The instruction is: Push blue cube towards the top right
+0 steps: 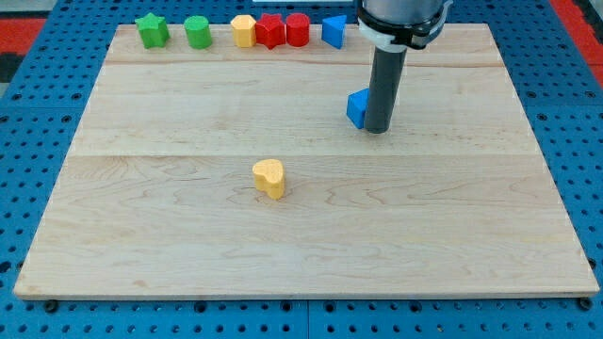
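Observation:
The blue cube (356, 107) sits on the wooden board (301, 217), right of centre in the upper half. My tip (377, 129) is down on the board, touching the cube's right side; the rod hides part of the cube. The rod rises to the arm's body at the view's top.
A row of blocks lines the board's top edge: a green star (151, 30), a green cylinder (197, 32), a yellow hexagon-like block (244, 30), two red blocks (270, 30) (298, 29) and a blue triangle-like block (334, 31). A yellow heart (269, 177) sits near the board's centre.

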